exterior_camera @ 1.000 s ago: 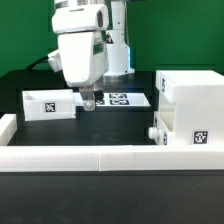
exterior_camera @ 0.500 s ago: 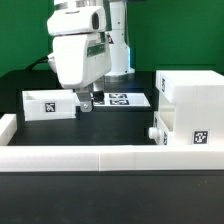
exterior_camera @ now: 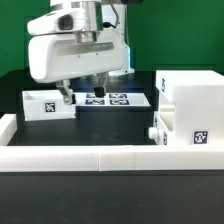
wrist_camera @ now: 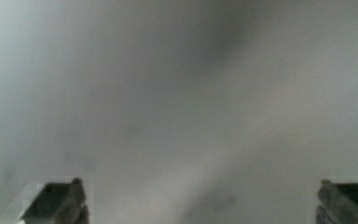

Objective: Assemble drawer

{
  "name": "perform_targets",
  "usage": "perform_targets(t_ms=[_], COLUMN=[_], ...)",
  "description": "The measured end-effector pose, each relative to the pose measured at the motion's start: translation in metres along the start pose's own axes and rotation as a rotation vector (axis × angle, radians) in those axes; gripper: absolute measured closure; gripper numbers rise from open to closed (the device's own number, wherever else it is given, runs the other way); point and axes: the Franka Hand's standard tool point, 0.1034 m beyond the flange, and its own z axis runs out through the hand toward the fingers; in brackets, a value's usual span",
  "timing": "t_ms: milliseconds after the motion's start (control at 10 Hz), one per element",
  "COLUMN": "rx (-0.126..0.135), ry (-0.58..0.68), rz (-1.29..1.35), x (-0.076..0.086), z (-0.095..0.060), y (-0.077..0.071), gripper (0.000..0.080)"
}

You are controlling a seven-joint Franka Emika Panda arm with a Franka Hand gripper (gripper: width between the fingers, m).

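The gripper (exterior_camera: pixel 83 95) stands wide open, one finger covering the 3 o'clock end of the small tray box (exterior_camera: pixel 42 104), while the wrist view shows only grey blur between the fingertips (wrist_camera: pixel 59 203).

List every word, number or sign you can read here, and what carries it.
No words, numbers or brands are readable.
Only black-and-white square tags, no text: on the casing, the tray at the exterior view's left, the marker board.
Wrist view: blurred, nothing to read.
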Motion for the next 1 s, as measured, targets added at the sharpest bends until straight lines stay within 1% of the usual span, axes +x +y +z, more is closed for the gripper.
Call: perform_targets(t_ms=[100,600,700,900,1000], rx=[-0.003,0.003,0.005,0.016,0.019], ry=[-0.002,0.000,-0.004,-0.035,-0.046], rz=[0.060,0.337,0.366,0.360,0.367], x=[-0.002,-0.001,-0.006,-0.041,-0.051], z=[-0.002,0.000,0.000,-0.001,-0.003], y=[0.000,-0.002,-0.003,-0.011,-0.017], gripper=[0.0150,0.0150,0.0150,0.0150,0.0150])
